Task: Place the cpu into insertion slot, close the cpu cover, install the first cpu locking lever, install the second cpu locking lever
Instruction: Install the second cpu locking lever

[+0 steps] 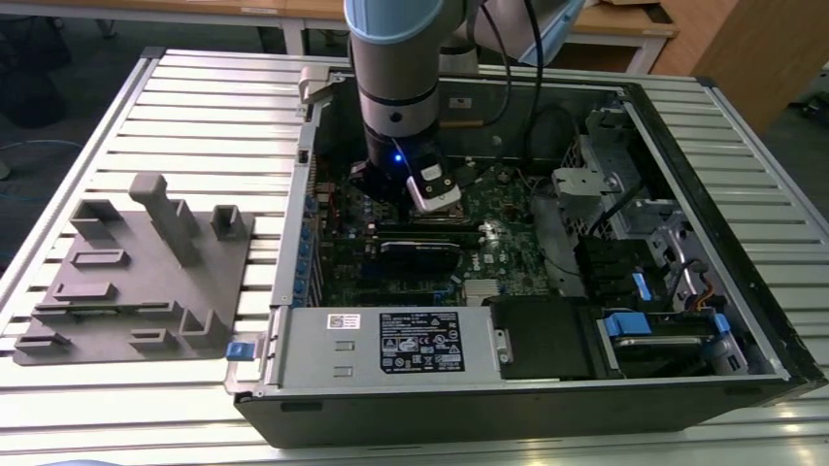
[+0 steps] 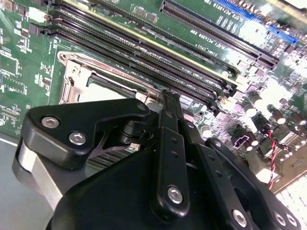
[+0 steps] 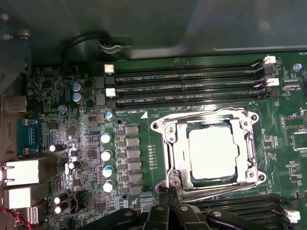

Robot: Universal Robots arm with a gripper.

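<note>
In the first wrist view the cpu [image 3: 212,151] lies flat in the insertion slot [image 3: 168,130], its pale metal top facing up. The cpu cover [image 3: 250,143] is down around it as a silvery frame. Thin lever wires run along the socket's edges [image 3: 201,113]. My gripper [image 3: 169,194] is at the socket's corner, its black fingers together; they pinch no lever. The second wrist view looks over the gripper linkage [image 2: 168,103] to the cpu [image 2: 103,91]. In the exterior view the arm reaches down into the case with the gripper [image 1: 422,194] over the socket [image 1: 444,201].
Long black memory slots [image 3: 187,81] run beside the socket, with more on its other side [image 3: 240,206]. Capacitors [image 3: 106,153] and rear ports [image 3: 24,170] crowd the board. A power supply [image 1: 388,340] and drive bays [image 1: 647,320] fill the case. A grey fixture [image 1: 136,272] sits on the slatted table.
</note>
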